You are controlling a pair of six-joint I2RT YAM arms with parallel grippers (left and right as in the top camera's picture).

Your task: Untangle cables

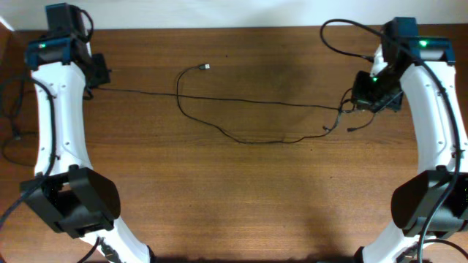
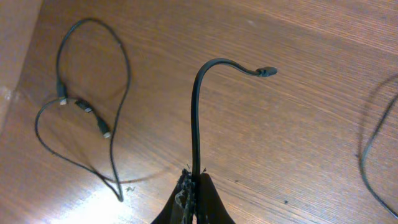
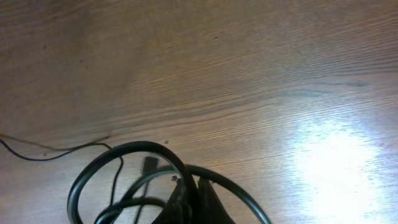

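Left gripper (image 2: 194,196) is pinched tight on a cable (image 2: 193,124) whose plug (image 2: 267,72) arcs free above the worktop (image 2: 311,162). Right gripper (image 3: 189,202) grips coiled cables (image 3: 134,145). Overhead, one cord (image 1: 219,98) stretches straight between the grippers; another, slack cord (image 1: 234,137) loops across mid-worktop.

thin black cables (image 1: 248,101), one pulled straight, another looping slack, tangled at right end

The brown wooden tabletop (image 1: 241,197) has thin black cables (image 1: 248,139) lying from nine to three o'clock, one plug (image 1: 205,67) near twelve.
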